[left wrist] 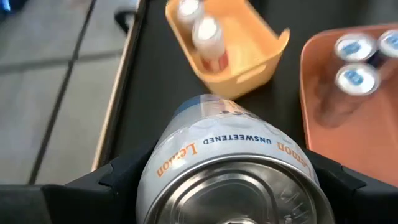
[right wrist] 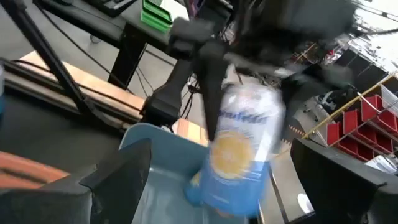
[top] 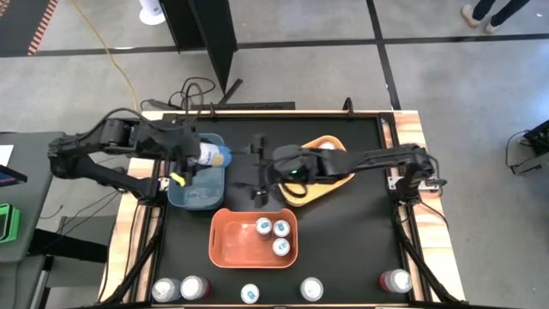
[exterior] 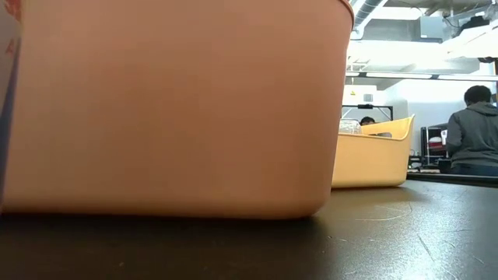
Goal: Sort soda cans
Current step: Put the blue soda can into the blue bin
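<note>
My left gripper (top: 194,156) is shut on a white-and-blue soda can (top: 212,155), which hangs over the blue bin (top: 199,190) at the table's left. My right gripper (top: 256,172) stands open above the table between the blue bin and the yellow bin (top: 336,176), its fingers pointing at the held can (right wrist: 242,149). It holds nothing. The yellow bin (left wrist: 249,50) has cans standing in it (left wrist: 208,34). Three blue-topped cans (top: 273,236) stand in the orange bin (top: 225,245). Several more cans (top: 250,294) stand along the near edge. My left gripper pinches the can's round side wall (left wrist: 163,169) between its two fingers, close to the silver end (left wrist: 236,199) that faces the wrist. The fingers lie along the can from the table's left, slanting down. The can is lifted clear, tilted, its other end pointing toward the yellow bin.
The orange bin's wall (exterior: 171,109) fills most of the low view, with the yellow bin (exterior: 373,152) behind it. Bare black table lies to the right of the orange bin. People sit in the room beyond (exterior: 475,132).
</note>
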Controlling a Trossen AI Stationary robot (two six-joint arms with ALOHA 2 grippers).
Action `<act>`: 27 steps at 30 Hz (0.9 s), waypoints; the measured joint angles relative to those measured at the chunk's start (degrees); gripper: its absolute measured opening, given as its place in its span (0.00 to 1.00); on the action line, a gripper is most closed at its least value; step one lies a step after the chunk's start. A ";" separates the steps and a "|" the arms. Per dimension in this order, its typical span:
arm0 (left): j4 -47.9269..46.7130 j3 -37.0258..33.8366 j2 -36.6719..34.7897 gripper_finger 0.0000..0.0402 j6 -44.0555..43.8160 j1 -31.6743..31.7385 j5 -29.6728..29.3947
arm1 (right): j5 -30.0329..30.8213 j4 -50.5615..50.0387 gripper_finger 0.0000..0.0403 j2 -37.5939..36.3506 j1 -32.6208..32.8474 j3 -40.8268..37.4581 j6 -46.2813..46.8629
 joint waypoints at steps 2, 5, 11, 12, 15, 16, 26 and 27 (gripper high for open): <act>-1.84 0.00 1.68 0.73 -2.34 0.90 -0.65 | 0.04 -4.44 0.99 -2.54 0.34 0.00 -0.04; -3.68 0.00 4.80 0.73 -5.53 3.02 -0.83 | 0.11 -10.13 0.99 -6.83 0.95 -0.05 -0.17; -8.84 0.00 11.77 0.73 -8.82 10.38 -0.70 | 0.14 -18.02 0.99 -15.84 1.71 -0.05 2.97; -9.45 0.00 12.99 0.73 -8.83 11.99 -0.74 | 0.17 -19.20 0.99 -17.06 1.98 -0.05 3.78; -10.46 0.00 16.09 0.73 -8.05 16.68 -0.55 | 0.24 -22.14 0.99 -20.36 2.93 -0.05 5.94; -10.59 0.00 17.00 0.73 -7.67 18.12 -0.11 | 0.24 -22.78 0.99 -21.29 3.43 -0.05 6.37; -10.87 -0.55 22.87 0.73 -4.43 28.38 4.99 | 2.84 -29.25 0.99 -25.86 9.43 -0.05 9.05; -10.71 -1.17 22.89 0.73 -4.42 29.13 5.07 | 3.62 -29.65 0.99 -25.89 10.00 -0.05 9.05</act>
